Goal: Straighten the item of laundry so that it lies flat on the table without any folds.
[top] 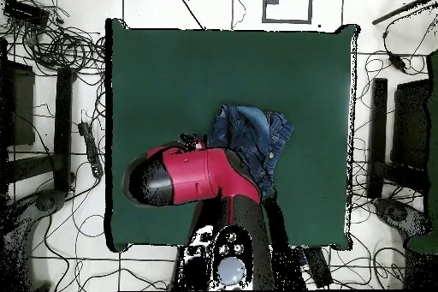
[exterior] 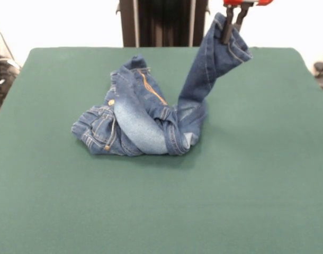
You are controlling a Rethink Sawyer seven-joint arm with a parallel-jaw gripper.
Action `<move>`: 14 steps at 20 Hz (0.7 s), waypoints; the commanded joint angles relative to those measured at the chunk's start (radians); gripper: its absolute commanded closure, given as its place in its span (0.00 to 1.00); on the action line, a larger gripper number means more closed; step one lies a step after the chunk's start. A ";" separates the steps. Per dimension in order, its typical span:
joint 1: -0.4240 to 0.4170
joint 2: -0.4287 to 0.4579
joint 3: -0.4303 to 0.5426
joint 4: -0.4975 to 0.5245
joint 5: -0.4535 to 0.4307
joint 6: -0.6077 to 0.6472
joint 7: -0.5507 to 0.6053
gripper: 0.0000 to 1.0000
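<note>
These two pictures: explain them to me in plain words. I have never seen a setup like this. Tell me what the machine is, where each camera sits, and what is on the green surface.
The machine is a robot arm, red and black, ending in a gripper that works like a two-fingered hand. One picture is taken from across the table, facing the robot; the other looks straight down from above, where the arm's bulk hides part of the scene. On the green-covered table lies a small pair of blue jeans, crumpled in a heap. The gripper is shut on the end of one trouser leg and holds it up in the air, while the rest of the jeans rests bunched on the table. Cables lie on the floor around the table.
</note>
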 commanded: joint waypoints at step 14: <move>0.328 0.232 -0.250 0.016 0.169 -0.322 0.506 1.00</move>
